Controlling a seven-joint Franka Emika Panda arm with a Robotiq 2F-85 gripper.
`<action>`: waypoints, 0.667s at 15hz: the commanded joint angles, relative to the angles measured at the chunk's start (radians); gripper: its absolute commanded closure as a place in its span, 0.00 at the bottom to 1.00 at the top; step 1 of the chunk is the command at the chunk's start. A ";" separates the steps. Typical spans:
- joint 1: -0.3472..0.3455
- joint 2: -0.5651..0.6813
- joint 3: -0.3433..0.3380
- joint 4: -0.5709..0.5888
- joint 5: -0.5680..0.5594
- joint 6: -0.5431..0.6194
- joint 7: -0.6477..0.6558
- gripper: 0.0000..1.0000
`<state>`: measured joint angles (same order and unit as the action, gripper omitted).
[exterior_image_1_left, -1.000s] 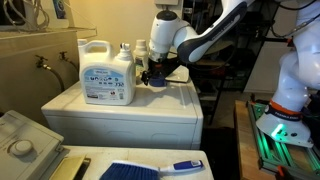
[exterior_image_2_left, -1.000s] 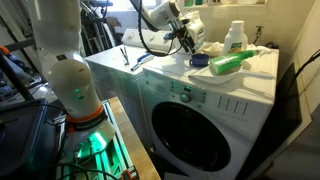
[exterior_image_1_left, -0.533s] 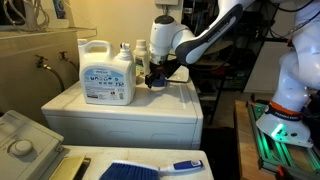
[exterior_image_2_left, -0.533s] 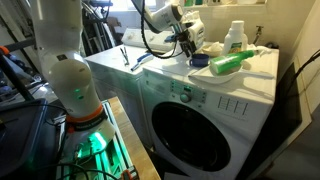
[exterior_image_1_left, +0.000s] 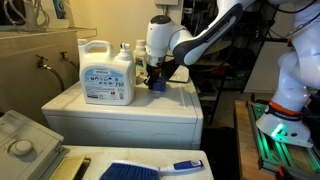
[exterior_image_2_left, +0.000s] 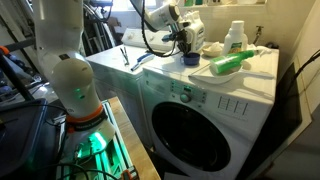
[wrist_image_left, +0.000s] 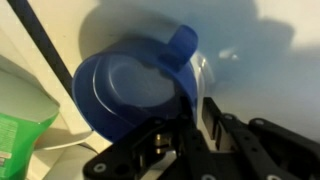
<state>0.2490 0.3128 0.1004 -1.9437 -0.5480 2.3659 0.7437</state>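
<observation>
A blue plastic cup (wrist_image_left: 125, 90) with a small handle (wrist_image_left: 182, 42) stands on the white washing machine top (exterior_image_1_left: 150, 106). In the wrist view my gripper (wrist_image_left: 197, 108) comes in from below, one finger inside the cup and one outside, closing on the rim wall beside the handle. In both exterior views the gripper (exterior_image_1_left: 157, 76) (exterior_image_2_left: 186, 47) points down onto the cup (exterior_image_1_left: 157, 86) (exterior_image_2_left: 190, 59), near the big white detergent jug (exterior_image_1_left: 107, 74).
Smaller bottles stand behind the jug (exterior_image_1_left: 133, 52). A green bottle (exterior_image_2_left: 228, 63) lies on the machine top (exterior_image_2_left: 150, 70) beside a white bottle (exterior_image_2_left: 234, 37). A blue-handled brush (exterior_image_1_left: 150, 168) lies on a lower surface. The wall is close behind.
The jaws are closing from wide open onto the cup's rim. The arm has barely moved and the cup has shifted a little.
</observation>
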 joint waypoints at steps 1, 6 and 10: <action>-0.003 -0.053 -0.009 -0.031 0.106 0.086 -0.053 1.00; 0.015 -0.036 -0.021 0.001 0.091 0.063 -0.053 0.98; -0.038 -0.096 0.039 -0.058 0.372 0.250 -0.180 0.98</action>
<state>0.2423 0.2774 0.1081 -1.9451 -0.3409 2.5229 0.6558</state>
